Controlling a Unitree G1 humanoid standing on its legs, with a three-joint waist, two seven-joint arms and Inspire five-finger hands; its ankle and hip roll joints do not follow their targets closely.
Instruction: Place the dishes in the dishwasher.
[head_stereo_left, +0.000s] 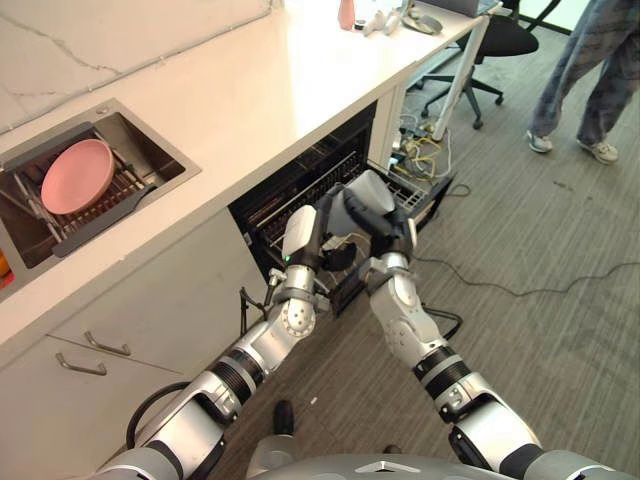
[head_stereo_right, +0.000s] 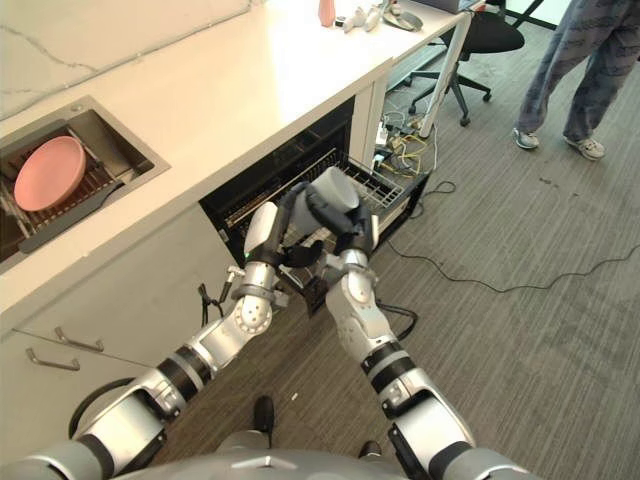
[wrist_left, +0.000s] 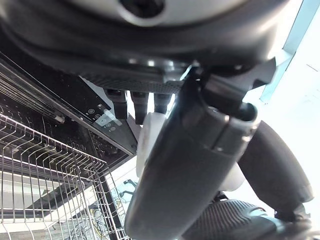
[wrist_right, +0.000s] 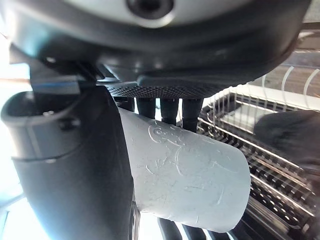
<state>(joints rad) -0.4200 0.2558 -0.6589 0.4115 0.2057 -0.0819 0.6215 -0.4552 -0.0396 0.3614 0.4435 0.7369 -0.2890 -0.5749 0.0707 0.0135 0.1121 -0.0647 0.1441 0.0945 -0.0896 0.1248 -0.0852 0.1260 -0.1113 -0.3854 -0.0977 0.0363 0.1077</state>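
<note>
Left eye view, far left of the frame: I see a pink plate (head_stereo_left: 77, 175) lying on a dark rack (head_stereo_left: 100, 205) in the sink (head_stereo_left: 150, 150), which is sunk into the white surface (head_stereo_left: 280, 90). Below it, lower left, the cabinet drawers carry two metal handles (head_stereo_left: 107, 348). Moving toward the centre, the dishwasher (head_stereo_left: 300, 180) opens dark under the surface's edge, and its wire rack (head_stereo_left: 405, 195) is pulled out over the floor.

Both hands meet right in front of that opening. My left hand (head_stereo_left: 318, 215) comes up from the lower left, my right hand (head_stereo_left: 385, 235) from the lower right, and between them sits a grey cup (head_stereo_left: 365, 195), just above the pulled-out rack. In the right wrist view the cup (wrist_right: 185, 172) lies against the palm with the fingers (wrist_right: 170, 107) curled behind it and the thumb alongside, so the right hand has it gripped. In the left wrist view the fingers (wrist_left: 135, 102) bend down beside a pale rounded piece; I cannot tell whether they close on anything.

Right of the hands, a tangle of cables (head_stereo_left: 425, 150) lies on the grey floor (head_stereo_left: 540, 260) by the dishwasher's side. At upper centre-right, small items and a pink bottle (head_stereo_left: 346, 14) stand on the surface's far end, with an office chair (head_stereo_left: 490, 45) beyond. In the upper right corner a person's legs (head_stereo_left: 590, 70) stand on the floor.
</note>
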